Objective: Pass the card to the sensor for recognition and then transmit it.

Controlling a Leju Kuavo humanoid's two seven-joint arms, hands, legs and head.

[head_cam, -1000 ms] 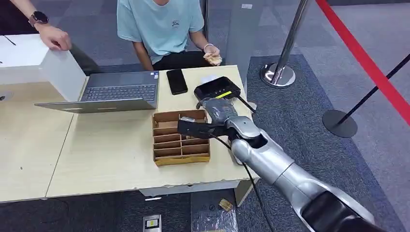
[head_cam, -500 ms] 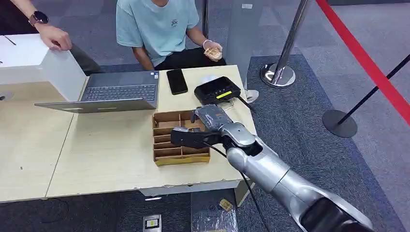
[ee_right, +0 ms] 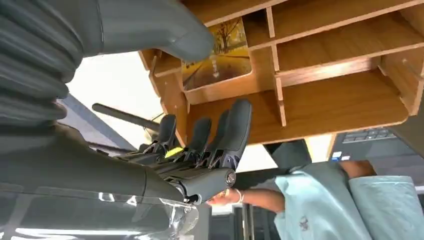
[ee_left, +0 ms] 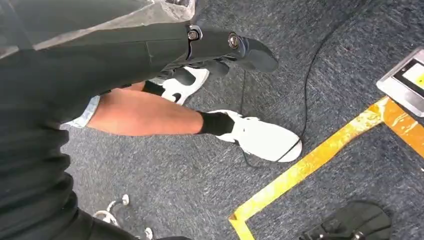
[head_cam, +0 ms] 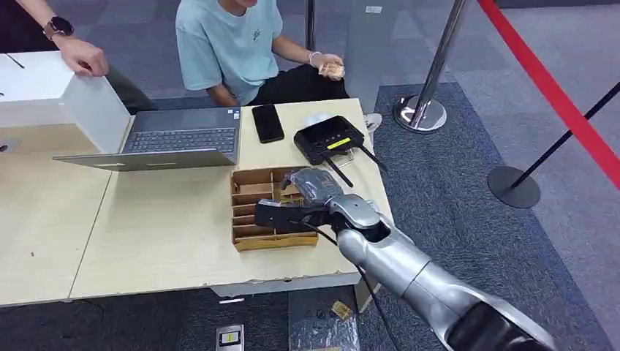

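Here the right robot hand (head_cam: 292, 208) hovers open-fingered, holding nothing.

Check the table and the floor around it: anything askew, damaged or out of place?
Two small things. The table's front edge looks chipped near its middle. On the floor below lie a small card-like item and a crinkled clear plastic bag. The wooden card tray sits square, and a card stands in one compartment.
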